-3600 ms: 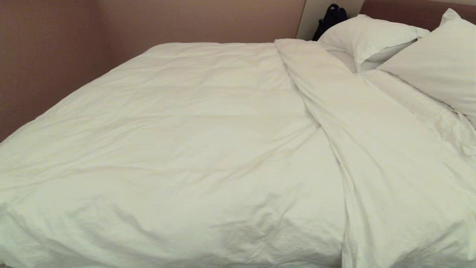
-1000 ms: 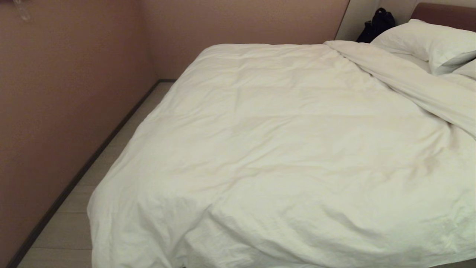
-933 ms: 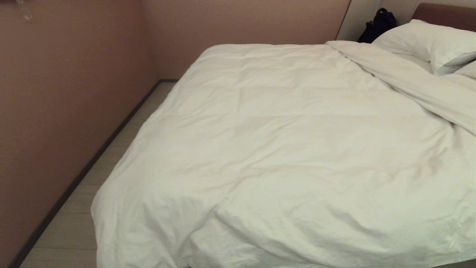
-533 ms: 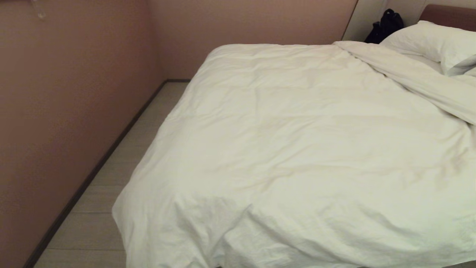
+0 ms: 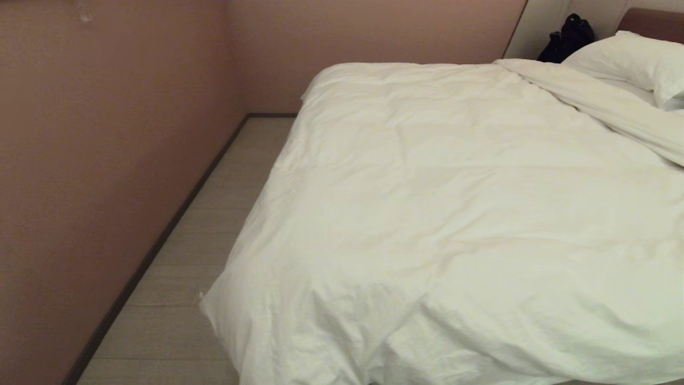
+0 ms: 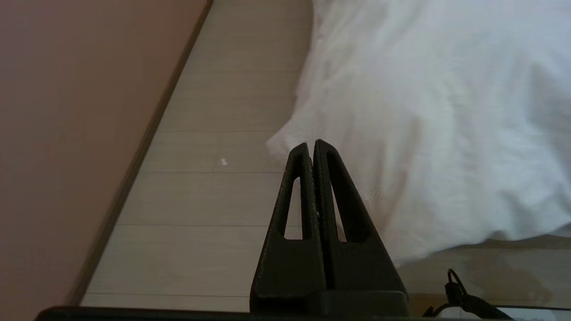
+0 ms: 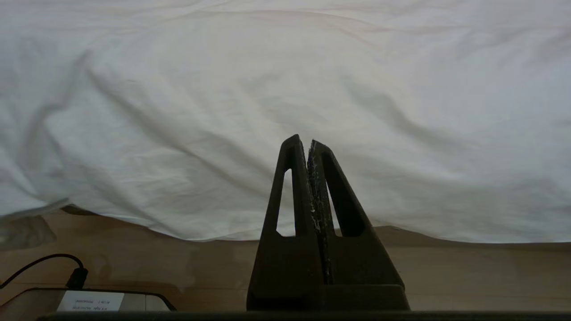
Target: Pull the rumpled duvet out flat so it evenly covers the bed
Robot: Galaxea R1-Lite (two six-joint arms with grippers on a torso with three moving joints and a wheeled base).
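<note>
Duvet [image 5: 459, 214] fills most of the head view, spread over the bed [image 7: 312, 267] from about four o'clock up to twelve, its near-left corner [image 5: 230, 315] hanging over the bed's edge toward the pale plank floor [image 5: 214, 224] at seven o'clock. A thick fold of it [image 5: 614, 112] runs diagonally at two o'clock, doubled back just short of the pillow [image 5: 636, 64], so that end looks unfinished while the broad middle lies fairly smooth with soft creases. A dark bag [image 5: 566, 37] sits against the wall at one o'clock, behind the pillow. Neither arm shows in the head view. The left gripper [image 6: 312, 145] hangs low beside the draped corner, fingers pressed together and empty, its tips near the cloth though contact cannot be judged. The right gripper [image 7: 308, 140] faces the duvet's hanging front edge, also pressed together with nothing between its fingers. My judgement is that no pull has begun. The main risk lies in tugging this overhanging corner: it already droops off the bed, so more pull toward seven o'clock could slide the whole quilt floorward and widen the gap at the pillow end. Pinching only the thin cover could also let the filling lag and bunch.
</note>
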